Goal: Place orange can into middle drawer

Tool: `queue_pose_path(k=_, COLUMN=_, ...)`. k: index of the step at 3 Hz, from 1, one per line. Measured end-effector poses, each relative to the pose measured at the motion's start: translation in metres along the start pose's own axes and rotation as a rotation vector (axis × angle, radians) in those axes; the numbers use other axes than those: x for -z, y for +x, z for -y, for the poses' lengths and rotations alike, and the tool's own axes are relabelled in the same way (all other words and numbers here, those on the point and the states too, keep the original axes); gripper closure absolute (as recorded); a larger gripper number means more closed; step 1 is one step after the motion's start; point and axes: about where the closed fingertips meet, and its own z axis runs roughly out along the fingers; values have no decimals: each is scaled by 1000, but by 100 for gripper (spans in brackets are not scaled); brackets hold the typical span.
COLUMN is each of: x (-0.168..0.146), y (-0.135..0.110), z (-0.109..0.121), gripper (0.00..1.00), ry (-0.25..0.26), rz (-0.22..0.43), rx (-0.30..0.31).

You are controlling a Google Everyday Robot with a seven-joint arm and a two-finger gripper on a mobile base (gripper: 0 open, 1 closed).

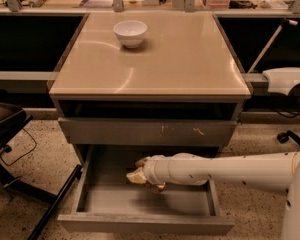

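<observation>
one arm [230, 169] reaches below the counter's [190, 59] front edge, putting the gripper [138, 170] low inside the pulled-out middle drawer [145, 223] with the orange can [155, 186] right at it, likely for release; gripping or open, i cannot tell.

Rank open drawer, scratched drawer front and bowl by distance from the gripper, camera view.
The gripper sits low inside the pulled-out drawer, left of centre.
1. open drawer: surrounds the gripper, floor right beneath it.
2. scratched drawer front: shut, just above and behind.
3. bowl: far back on the tabletop, left of centre.
</observation>
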Motion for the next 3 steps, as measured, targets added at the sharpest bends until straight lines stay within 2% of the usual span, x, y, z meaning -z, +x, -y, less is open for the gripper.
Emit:
queue_pose_path(k=1, x=3, y=4, z=11, gripper=100, ry=18, rz=-21, rx=50)
queue_pose_path(k=2, x=12, y=16, z=36, gripper=100, ry=13, rz=-71, rx=87)
queue_pose_path(k=3, x=13, y=21, z=29, gripper=100, ry=-20, rz=-92, rx=85)
